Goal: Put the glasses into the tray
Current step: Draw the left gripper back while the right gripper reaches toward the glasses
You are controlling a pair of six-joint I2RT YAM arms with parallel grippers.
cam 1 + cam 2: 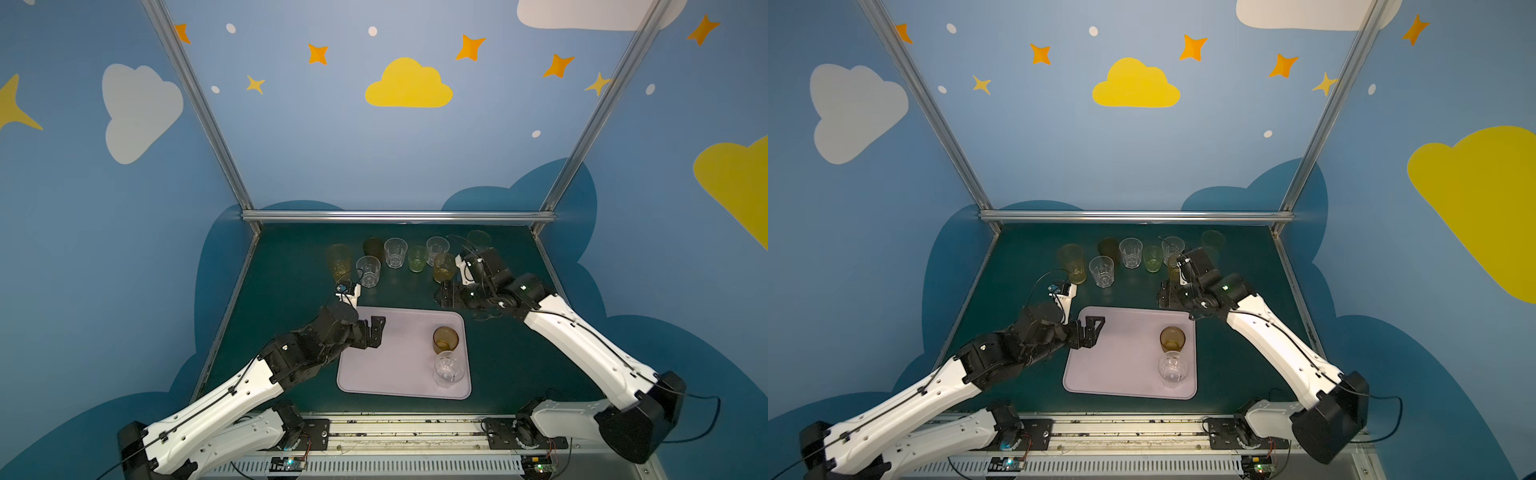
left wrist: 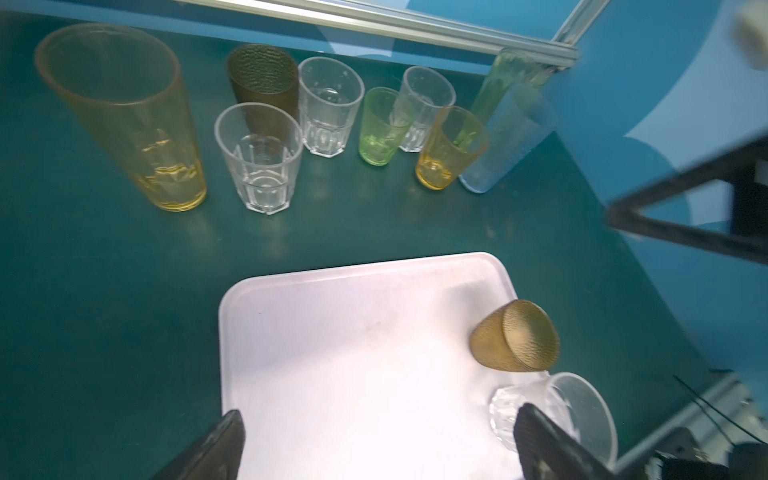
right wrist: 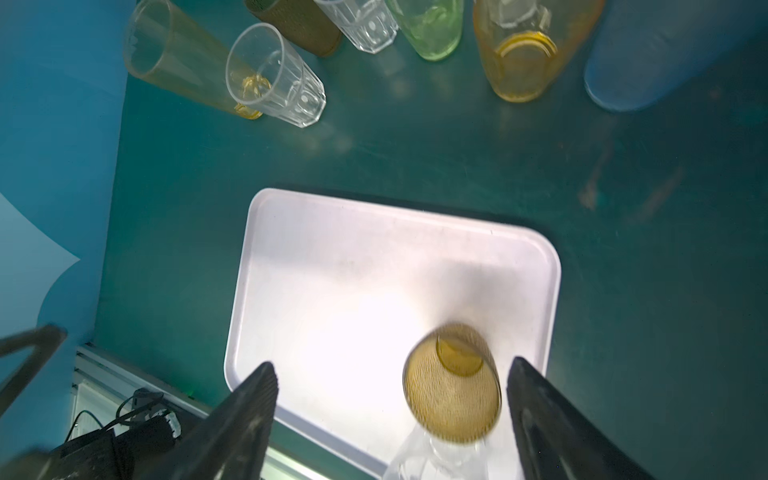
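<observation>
Left hand and right hand are hanging spread, empty — two glasses crowding one tray edge, presumably saving room.

The left claw is held over the far left corner of the flat pale lilac rectangular plastic tray, which is set on the dark green counter. To the right of that claw, by the tray's right rim, a short brown textured plastic tumbler is stood. A short clear faceted plastic tumbler is just beside it on the near side.

The right claw is held over the counter beyond the tray's far right corner. Just behind it a short amber plastic tumbler is found, and further back to its right a tall green plastic tumbler. Behind the left claw a tall yellow plastic tumbler is stood.
</observation>
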